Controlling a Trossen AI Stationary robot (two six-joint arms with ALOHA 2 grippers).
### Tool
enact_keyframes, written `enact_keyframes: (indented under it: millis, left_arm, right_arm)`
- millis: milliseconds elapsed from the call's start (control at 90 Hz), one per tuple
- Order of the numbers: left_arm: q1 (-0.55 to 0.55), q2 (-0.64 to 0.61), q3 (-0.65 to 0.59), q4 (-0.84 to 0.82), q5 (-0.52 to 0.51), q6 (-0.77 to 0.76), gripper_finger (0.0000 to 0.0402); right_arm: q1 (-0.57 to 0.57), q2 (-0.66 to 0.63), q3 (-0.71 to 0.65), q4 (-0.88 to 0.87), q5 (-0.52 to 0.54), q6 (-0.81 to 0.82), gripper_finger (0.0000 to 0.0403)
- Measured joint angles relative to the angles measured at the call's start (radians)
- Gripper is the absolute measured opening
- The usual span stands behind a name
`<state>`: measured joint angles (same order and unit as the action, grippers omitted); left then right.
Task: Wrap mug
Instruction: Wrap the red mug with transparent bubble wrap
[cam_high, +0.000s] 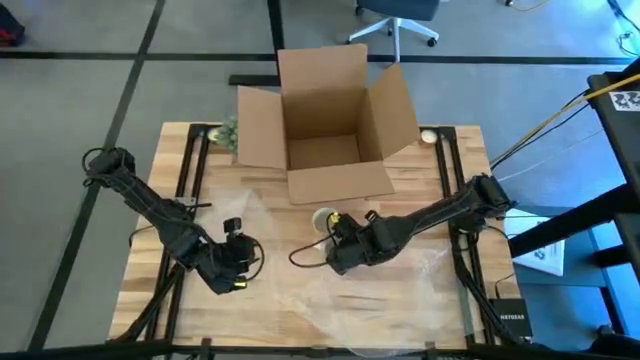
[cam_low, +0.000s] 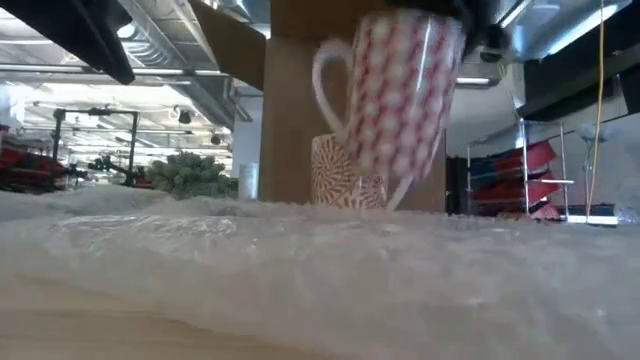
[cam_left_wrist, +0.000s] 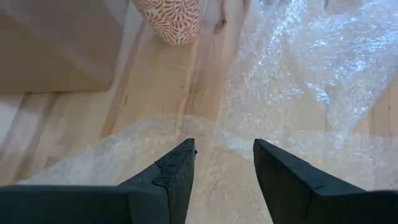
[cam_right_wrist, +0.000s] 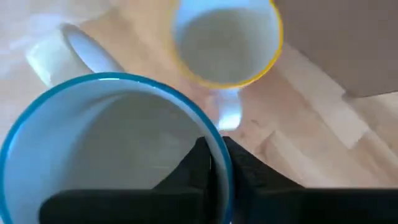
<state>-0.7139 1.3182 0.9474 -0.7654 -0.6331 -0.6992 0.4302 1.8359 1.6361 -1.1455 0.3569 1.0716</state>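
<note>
A mug with a red-and-white pattern and a blue rim hangs above the table, with my right gripper shut on it. A second patterned mug with a yellow rim stands upright on the wood just behind it, in front of the box. Clear bubble wrap lies spread over the near half of the table. My left gripper stands open low over the wrap's left part, with nothing between its fingers. My right gripper holds the blue-rimmed mug by its wall at the rim, one finger inside the mug and one outside. The fingers come from above, pointing down. The mug is lifted clear of the table, nearly upright, with its handle on the side away from the fingers.
An open cardboard box stands at the far middle of the table, its flaps spread. A green bunch lies at the box's left, and a small round thing at its right. Bare wood shows at the table's left.
</note>
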Motion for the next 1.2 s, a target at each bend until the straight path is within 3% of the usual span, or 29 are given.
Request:
enact_keyframes:
  millis: [178,433,611,1200]
  left_arm:
    - [0.0,0.0,0.0,0.0,0.0,0.0,0.0147]
    - [0.001,0.0,0.0,0.017,0.0,0.019,0.0147]
    - [0.001,0.0,0.0,0.057,0.0,0.035,0.0147]
    - [0.001,0.0,0.0,0.052,0.001,0.034,0.0147]
  right_arm:
    - [0.11,-0.005,0.067,-0.062,-0.05,0.054,0.0004]
    - [0.237,-0.001,-0.108,0.037,-0.098,0.26,0.0002]
    - [0.237,0.0,-0.216,0.157,-0.086,0.287,0.0002]
    - [0.217,-0.003,-0.315,0.268,-0.072,0.28,0.0021]
